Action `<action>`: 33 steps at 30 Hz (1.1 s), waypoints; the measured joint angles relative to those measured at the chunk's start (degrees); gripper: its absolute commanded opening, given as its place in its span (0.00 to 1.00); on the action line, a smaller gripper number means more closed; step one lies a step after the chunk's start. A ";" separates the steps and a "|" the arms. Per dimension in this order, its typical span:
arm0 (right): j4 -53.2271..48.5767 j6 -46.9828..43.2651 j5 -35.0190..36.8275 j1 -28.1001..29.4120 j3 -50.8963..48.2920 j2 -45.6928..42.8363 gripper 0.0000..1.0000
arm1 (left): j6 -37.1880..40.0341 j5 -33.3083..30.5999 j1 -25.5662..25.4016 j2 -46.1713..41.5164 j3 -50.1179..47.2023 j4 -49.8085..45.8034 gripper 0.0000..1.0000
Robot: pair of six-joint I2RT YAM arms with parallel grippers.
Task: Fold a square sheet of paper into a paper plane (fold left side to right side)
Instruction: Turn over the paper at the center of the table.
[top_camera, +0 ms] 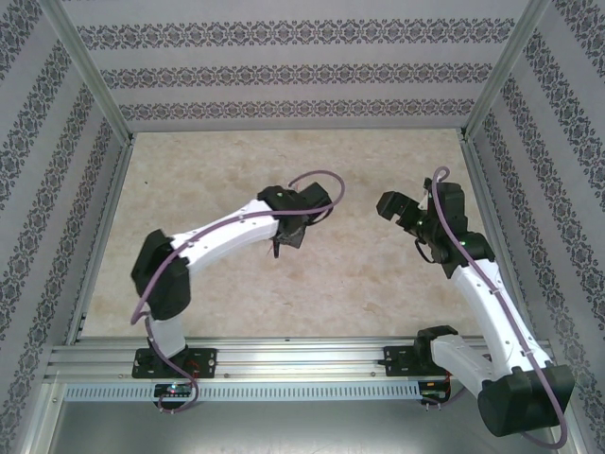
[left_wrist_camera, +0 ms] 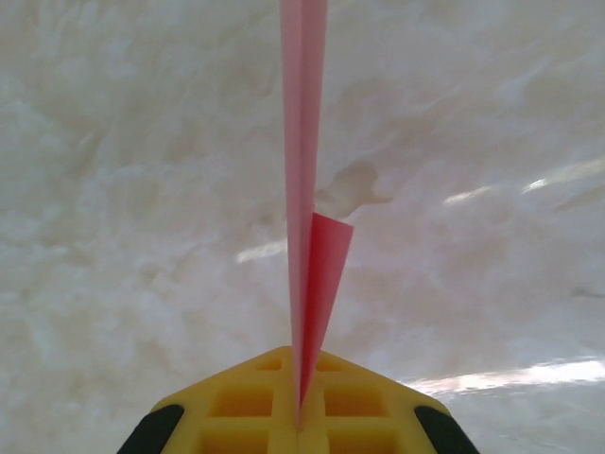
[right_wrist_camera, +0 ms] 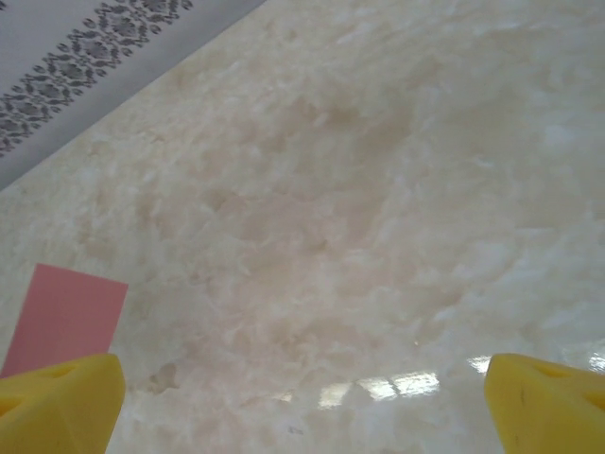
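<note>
1. Sticking straight out from the left gripper (left_wrist_camera: 299,411), the paper plane (left_wrist_camera: 302,142) shows edge-on as a thin pink blade. Its long axis runs directly away from the fingertips, and a darker pink flap (left_wrist_camera: 326,274) stands off one side near the grip.
2. Closest in, the left gripper is clamped fully together on the near end of the paper plane. Its yellow pads (left_wrist_camera: 246,402) meet on the fold line with no gap between them.
3. Whether the tip farthest from the left gripper touches the table (left_wrist_camera: 492,236), I cannot tell.
4. Out to the side of the left gripper, toward the other arm, the right gripper (top_camera: 392,210) hangs apart from it. Its jaws are spread wide and hold nothing. In its own wrist view, a flat pink face of the paper plane shows near one of its fingers (right_wrist_camera: 57,402), not between them.
5. My judgement is that the left arm alone carries the paper plane, so the next move turns on that lengthwise axis. Any crease, handover or set-down should run along the blade. The right gripper would have to come in from beside the left gripper to meet the free end.
</note>
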 measured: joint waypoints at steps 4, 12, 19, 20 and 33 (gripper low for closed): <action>-0.50 0.39 1.09 -0.35 -0.48 -1.18 0.98 | -1.03 -2.84 -0.81 8.04 6.29 -6.38 0.10; -0.50 0.59 1.49 -0.74 -2.84 -2.69 0.98 | -0.70 -0.66 -1.49 21.22 17.62 -10.64 0.19; -0.66 0.81 1.44 -0.74 -5.57 -2.99 0.98 | 1.92 12.52 -1.49 24.24 19.08 -6.91 0.33; -0.61 0.87 1.38 -0.74 -5.99 -2.97 0.98 | 2.16 15.15 -1.44 24.22 19.08 -5.40 0.34; 8.76 3.45 -12.17 0.11 -8.66 11.10 0.98 | 2.84 38.05 5.77 11.56 6.38 14.10 0.59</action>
